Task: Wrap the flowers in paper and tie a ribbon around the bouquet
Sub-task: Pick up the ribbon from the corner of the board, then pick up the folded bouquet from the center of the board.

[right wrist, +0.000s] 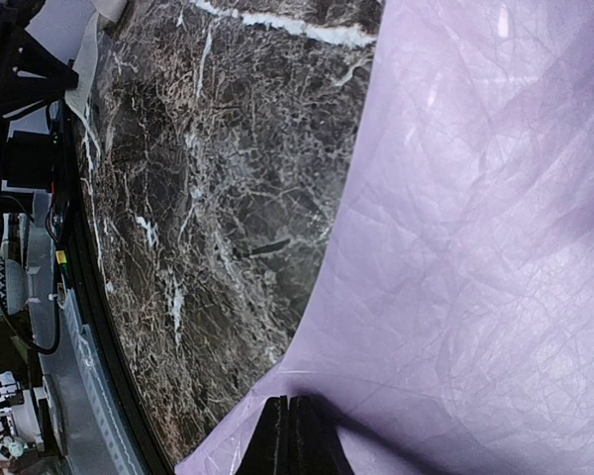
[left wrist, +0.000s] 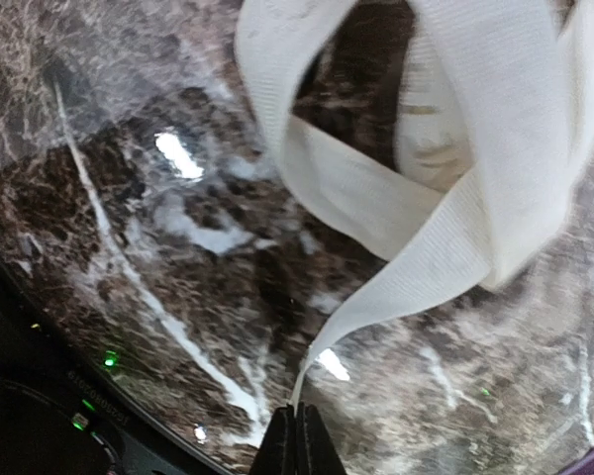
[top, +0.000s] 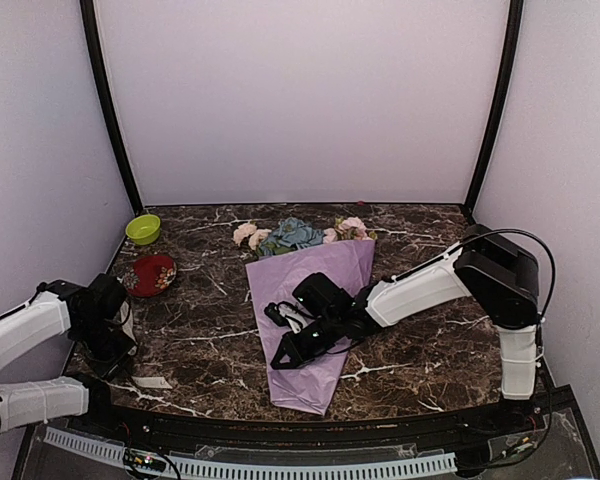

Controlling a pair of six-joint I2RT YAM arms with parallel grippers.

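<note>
The left pincer (left wrist: pixel 297 440) has its tips pressed together on one end of the ribbon (left wrist: pixel 376 213). From that nip the cream band rises and falls away in loose loops over the dark marble bench (left wrist: pixel 129 198), at the near left corner.

The right pincer (right wrist: pixel 292 440) is also pressed together, resting on the left edge of the lilac paper (right wrist: pixel 475 247). Whether it nips a fold or only bears down, the wrist view is too close to show.

The bouquet (top: pixel 315 300) lies mid-bench, well apart from the left pincer and to its right. Its long axis runs from the flowers (top: pixel 292 235) at the far end to the pointed tail at the near edge, leaning slightly.

The right arm lies across the cone's lower half and is the nearer arm. The left arm alone has the ribbon, so the band probably has to travel rightward and cross that axis at the cone's waist.
</note>
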